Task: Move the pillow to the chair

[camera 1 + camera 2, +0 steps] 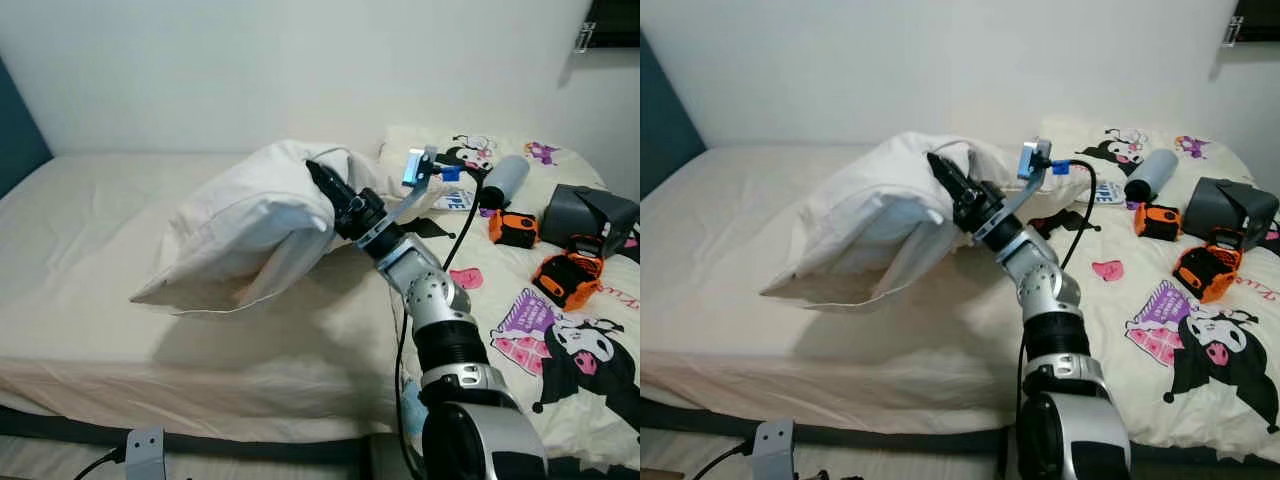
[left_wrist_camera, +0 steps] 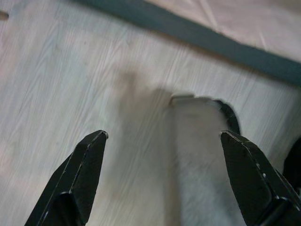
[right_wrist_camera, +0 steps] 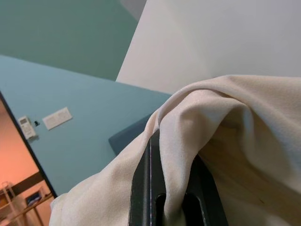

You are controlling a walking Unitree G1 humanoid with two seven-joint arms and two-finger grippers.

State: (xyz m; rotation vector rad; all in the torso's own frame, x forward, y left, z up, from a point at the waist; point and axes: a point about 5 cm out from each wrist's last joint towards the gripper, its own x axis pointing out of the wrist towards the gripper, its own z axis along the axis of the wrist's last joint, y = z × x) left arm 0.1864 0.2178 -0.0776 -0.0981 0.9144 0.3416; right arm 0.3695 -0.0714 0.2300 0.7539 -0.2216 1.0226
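Right now the right gripper (image 1: 318, 178) has its two black fingers squeezed tight together on a fold of the white pillow (image 1: 240, 235). The cloth bunches up around the fingers (image 3: 149, 188), as the right wrist view shows from close up. The pillow hangs from that grip above the bed (image 1: 90, 300), over the middle part of the mattress. Its free corner droops down toward the front edge of the bed, and it throws a shadow on the sheet below. The silver right arm (image 1: 430, 300) reaches up from the front edge of the bed to hold it.

The left gripper (image 2: 162, 179) hangs low beside the bed, and its fingers are spread wide apart with nothing between them. Under it is a pale wooden floor (image 2: 56, 84), with the dark strip along the bottom of the bed running past.

On the right side of the bed lies a blanket with cartoon pictures (image 1: 560, 350) on it. Some things sit on that blanket near the right edge: a grey bottle (image 1: 505, 180) lying on its side, two orange and black tools (image 1: 515, 228) (image 1: 567, 275), and a dark grey box (image 1: 590, 215). A second pillow with cartoon pictures (image 1: 470, 155) rests near the back edge, by the white wall (image 1: 300, 60). A blue-green wall (image 3: 70, 89) with a white switch plate (image 3: 56, 118) shows in the right wrist view.
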